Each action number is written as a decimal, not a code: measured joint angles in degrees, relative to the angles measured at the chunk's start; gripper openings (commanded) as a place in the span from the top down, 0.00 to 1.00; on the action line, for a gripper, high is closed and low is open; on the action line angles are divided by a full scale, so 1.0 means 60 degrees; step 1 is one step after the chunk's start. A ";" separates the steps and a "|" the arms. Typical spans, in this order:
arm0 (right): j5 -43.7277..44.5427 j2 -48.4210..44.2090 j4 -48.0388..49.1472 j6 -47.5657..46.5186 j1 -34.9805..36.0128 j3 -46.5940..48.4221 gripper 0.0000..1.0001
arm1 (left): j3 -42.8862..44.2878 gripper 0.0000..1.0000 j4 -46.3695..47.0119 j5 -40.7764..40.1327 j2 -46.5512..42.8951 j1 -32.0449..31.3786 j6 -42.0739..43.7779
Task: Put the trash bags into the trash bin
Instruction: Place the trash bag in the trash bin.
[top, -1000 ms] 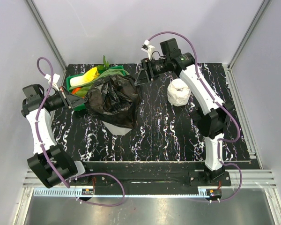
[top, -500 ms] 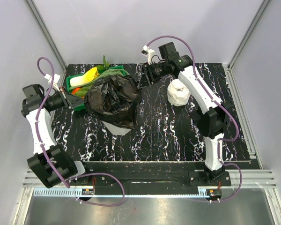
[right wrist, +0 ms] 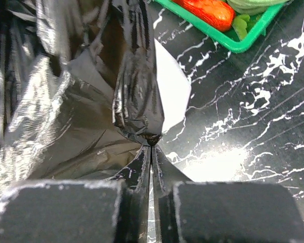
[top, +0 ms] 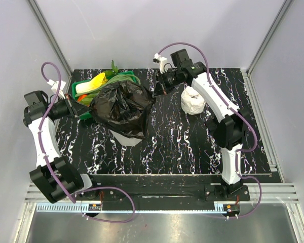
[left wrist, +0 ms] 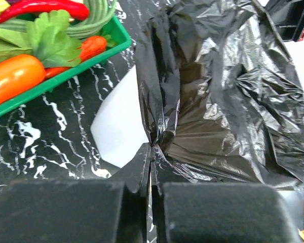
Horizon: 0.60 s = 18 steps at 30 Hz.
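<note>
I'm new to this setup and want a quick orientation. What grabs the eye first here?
The crumpled glossy black trash bag, left of centre and draped over the white trash bin, dominates. The left gripper and right gripper each pinch its edge from opposite sides. Behind it sits a green basket of bright toy vegetables.

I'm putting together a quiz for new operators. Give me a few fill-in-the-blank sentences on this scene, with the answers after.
1. The left gripper and the right gripper each pinch an edge of the black ____.
2. The bag is draped over the white ____.
3. The basket beside the bin is ____ in colour.
4. The white roll lies on the ____ arm's side of the bag.
Missing words: bag; bin; green; right.
</note>
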 measured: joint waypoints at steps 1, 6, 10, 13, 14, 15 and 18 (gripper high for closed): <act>0.0080 0.0000 0.0036 -0.0029 0.0000 -0.0098 0.94 | -0.0015 1.00 0.0062 -0.0098 -0.0004 0.0000 0.0025; 0.0546 -0.0004 0.0317 -0.0142 0.0004 -0.0721 0.94 | -0.0270 1.00 0.0379 -0.0750 -0.0033 0.0000 0.0266; 0.0896 -0.0015 0.0659 -0.0211 0.0015 -0.1271 0.95 | -0.0481 1.00 0.0448 -0.1290 -0.0033 -0.0011 0.0535; 0.1220 -0.0040 0.0892 -0.0284 0.0076 -0.1701 0.95 | -0.0652 1.00 0.0517 -0.1727 -0.0051 -0.0073 0.0772; 0.1322 -0.0055 0.0965 -0.0302 0.0117 -0.1821 0.95 | -0.0710 1.00 0.0535 -0.1883 -0.0066 -0.0102 0.0874; 0.1402 -0.0076 0.1064 -0.0324 0.0164 -0.1993 0.95 | -0.0750 1.00 0.0539 -0.2033 -0.0080 -0.0142 0.0973; 0.1774 -0.0131 0.1300 -0.0437 0.0364 -0.2441 0.95 | -0.0849 1.00 0.0543 -0.2543 -0.0138 -0.0335 0.1286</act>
